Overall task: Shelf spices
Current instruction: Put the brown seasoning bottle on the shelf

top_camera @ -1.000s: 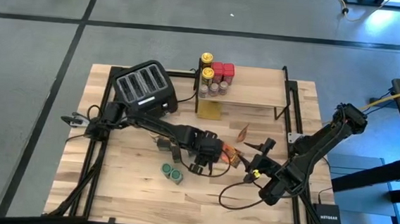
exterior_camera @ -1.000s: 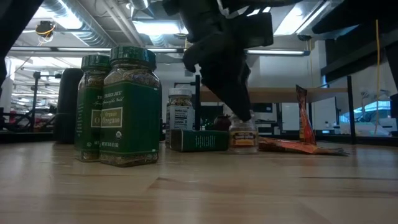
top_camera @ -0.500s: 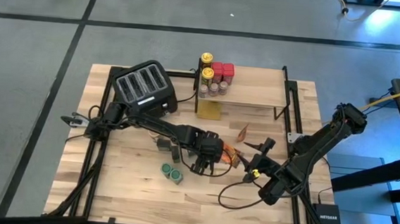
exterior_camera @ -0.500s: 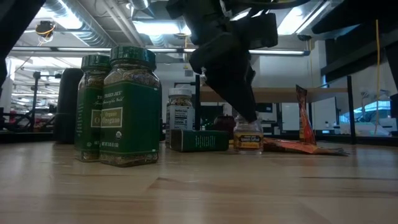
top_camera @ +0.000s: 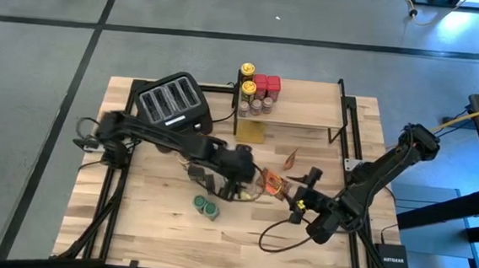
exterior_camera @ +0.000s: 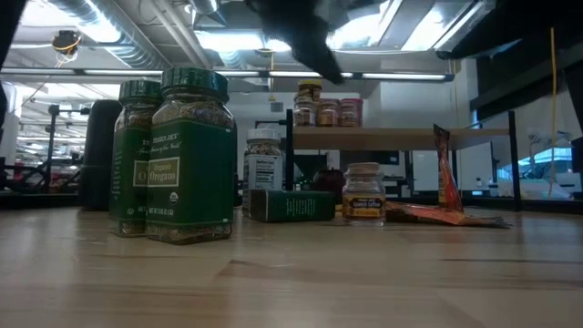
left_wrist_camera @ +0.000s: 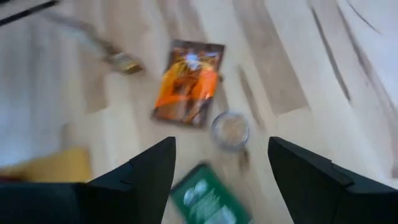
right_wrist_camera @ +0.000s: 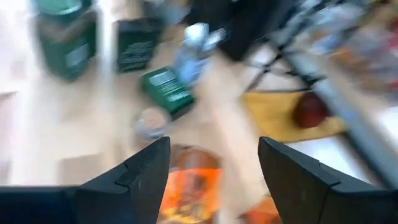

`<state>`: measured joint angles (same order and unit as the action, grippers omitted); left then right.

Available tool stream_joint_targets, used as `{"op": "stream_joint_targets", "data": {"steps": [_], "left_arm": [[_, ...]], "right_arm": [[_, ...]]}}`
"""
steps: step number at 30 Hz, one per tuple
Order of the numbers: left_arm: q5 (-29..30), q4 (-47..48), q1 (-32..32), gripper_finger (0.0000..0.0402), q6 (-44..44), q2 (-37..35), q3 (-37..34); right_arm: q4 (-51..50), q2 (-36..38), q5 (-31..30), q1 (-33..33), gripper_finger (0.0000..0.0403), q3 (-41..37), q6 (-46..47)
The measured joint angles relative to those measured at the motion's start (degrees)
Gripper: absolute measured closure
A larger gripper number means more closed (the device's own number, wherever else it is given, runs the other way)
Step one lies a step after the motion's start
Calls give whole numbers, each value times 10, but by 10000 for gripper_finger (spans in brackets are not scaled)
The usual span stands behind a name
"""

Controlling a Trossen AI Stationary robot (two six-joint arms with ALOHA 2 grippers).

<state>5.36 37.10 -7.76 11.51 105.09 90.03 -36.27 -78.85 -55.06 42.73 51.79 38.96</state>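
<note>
Pincer fingers of the left pincer (left_wrist_camera: 221, 180) stand spread wide and hold nothing, raised above the middle of the bench (top_camera: 157, 221). Below the gap sit a small clear jar (left_wrist_camera: 230, 129), upright and on its own, an orange foil packet (left_wrist_camera: 188, 82) lying flat just beyond it, and a green tin (left_wrist_camera: 205, 198) on its side close by. In the low view the same jar (exterior_camera: 363, 191) stands free beside the green tin (exterior_camera: 291, 205), with two green-lidded oregano jars (exterior_camera: 178, 155) nearer the camera. The right pincer (right_wrist_camera: 214, 180) hangs over the bench's right half, fingers parted and empty, facing the packet. The shelf (top_camera: 296, 113) stands at the back of the bench, right of the black toaster (top_camera: 172, 104), with yellow- and red-lidded spice jars (top_camera: 258, 89) clustered at its left end. A second packet (top_camera: 291, 160) leans upright in front of the shelf.
</note>
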Motion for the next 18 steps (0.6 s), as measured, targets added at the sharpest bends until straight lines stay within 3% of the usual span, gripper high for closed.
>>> {"op": "stream_joint_targets", "data": {"steps": [7,11,14,18], "left_arm": [[79,-141,3,153,-23,-222,-233],[127,-192,2,153,-21,-355,-325],[220,-190,2,153,-32,-440,-362],[313,-172,2,153,-62,-532,-396]], "right_arm": [[170,0,211,-107,153,0,-165],[263,-16,353,-186,153,1,-214],[232,-55,401,-222,153,23,-232],[132,-118,407,-243,153,110,-259]]}}
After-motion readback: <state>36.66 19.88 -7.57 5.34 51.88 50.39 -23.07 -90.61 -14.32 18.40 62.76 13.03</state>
